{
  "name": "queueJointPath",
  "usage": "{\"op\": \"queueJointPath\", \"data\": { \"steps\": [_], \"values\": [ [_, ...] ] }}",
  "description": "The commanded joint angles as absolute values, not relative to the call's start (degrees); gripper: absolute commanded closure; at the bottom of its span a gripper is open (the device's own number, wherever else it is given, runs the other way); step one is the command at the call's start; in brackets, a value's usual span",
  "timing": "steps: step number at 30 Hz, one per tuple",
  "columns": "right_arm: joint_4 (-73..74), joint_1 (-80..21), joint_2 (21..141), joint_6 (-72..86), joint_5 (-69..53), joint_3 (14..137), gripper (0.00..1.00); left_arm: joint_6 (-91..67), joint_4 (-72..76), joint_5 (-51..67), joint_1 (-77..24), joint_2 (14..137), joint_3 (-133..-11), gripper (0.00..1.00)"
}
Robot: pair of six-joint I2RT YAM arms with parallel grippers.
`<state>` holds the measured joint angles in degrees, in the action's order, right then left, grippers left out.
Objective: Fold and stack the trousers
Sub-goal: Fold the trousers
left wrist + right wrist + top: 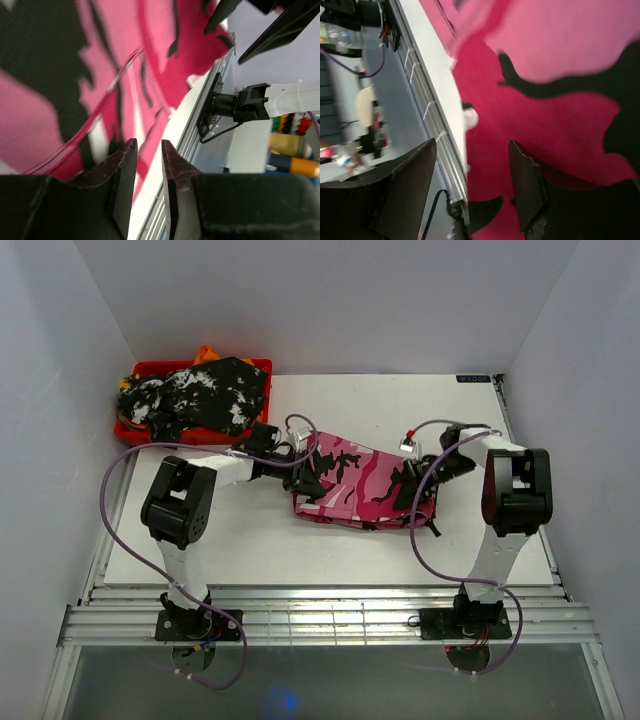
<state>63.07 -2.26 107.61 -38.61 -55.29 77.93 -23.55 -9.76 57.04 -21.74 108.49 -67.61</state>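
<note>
The hot-pink, white and black camouflage trousers (360,480) lie folded in a compact bundle at the middle of the white table (200,540). My left gripper (305,478) is low at the bundle's left edge. In the left wrist view it (149,145) has a narrow gap between its jaws with nothing in it, and the pink cloth (60,75) lies beyond the tips. My right gripper (412,490) is at the bundle's right edge. In the right wrist view it (472,145) is wide open just over the cloth (560,75), holding nothing.
A red bin (160,367) at the back left holds a black-and-white mottled garment (205,395) with something orange (205,353) behind it. White walls close in three sides. Slotted metal rails (330,615) run along the table's near edge.
</note>
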Motion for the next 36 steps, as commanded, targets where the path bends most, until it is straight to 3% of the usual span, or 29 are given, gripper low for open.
{"op": "queueJointPath", "data": {
  "steps": [1,5,11,15,20,27,32,36],
  "values": [
    [63.21,-0.71,113.37,-43.24,-54.59,69.19,0.35,-29.61,-4.58,58.27,-20.83,110.21,-62.77,0.63],
    [59.16,6.92,119.25,-41.76,-48.36,70.13,0.36,-31.11,-3.70,55.74,-19.95,111.71,-56.71,0.62],
    [64.57,8.61,121.38,-45.34,-42.89,79.69,0.31,-33.31,-1.23,56.07,-20.48,109.52,-53.00,0.60],
    [74.84,8.61,120.32,-50.88,-47.80,89.98,0.27,-29.28,-1.93,59.23,-21.71,102.59,-56.77,0.54],
    [74.97,7.22,117.42,-45.27,-55.79,97.90,0.20,-27.68,-2.65,56.43,-21.88,101.33,-68.45,0.44],
    [62.86,5.45,123.39,-32.71,-59.24,96.42,0.28,-39.63,9.31,54.67,-20.66,114.33,-74.79,0.42],
    [51.00,5.71,128.05,-28.04,-54.15,92.38,0.28,-38.68,9.85,53.44,-17.76,124.44,-79.44,0.42],
    [49.66,5.89,130.60,-28.47,-50.72,94.91,0.28,-34.46,5.64,54.05,-16.79,130.51,-86.37,0.41]
  ]
}}
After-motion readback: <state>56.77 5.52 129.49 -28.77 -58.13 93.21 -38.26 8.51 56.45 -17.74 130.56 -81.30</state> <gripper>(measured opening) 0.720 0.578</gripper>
